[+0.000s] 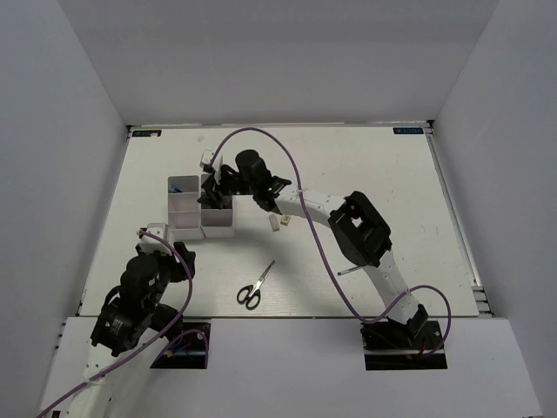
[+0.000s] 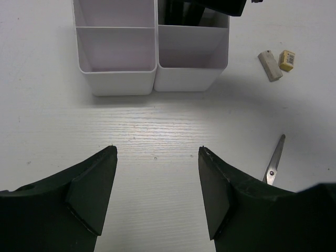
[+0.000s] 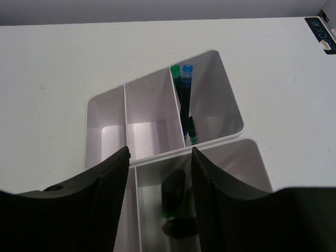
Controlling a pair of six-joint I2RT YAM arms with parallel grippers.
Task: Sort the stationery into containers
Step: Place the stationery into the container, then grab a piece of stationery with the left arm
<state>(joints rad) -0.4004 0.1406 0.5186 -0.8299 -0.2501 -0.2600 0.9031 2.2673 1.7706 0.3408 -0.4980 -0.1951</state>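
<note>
Now, tray: a white, slightly translucent plastic organizer tray [image 1: 183, 218] is sitting directly beneath the right gripper [image 3: 160, 157].
Contents: a green-tipped pen [image 3: 175, 73] and a thin blue pen [image 3: 187, 71] are leaning in the compartment beyond the fingertips; a black-capped highlighter [image 3: 173, 191] is lying in the compartment between them.
Right gripper: fingers are standing apart, clasping nothing.
Left gripper [image 2: 157, 157]: fingers are gaping wide and empty, facing the tray.
Loose items: black-handled metal scissors [image 2: 274, 160] are lying right of the left gripper, with a small beige block [image 2: 270, 65] and a small yellowish block [image 2: 286, 60] farther ahead.
</note>
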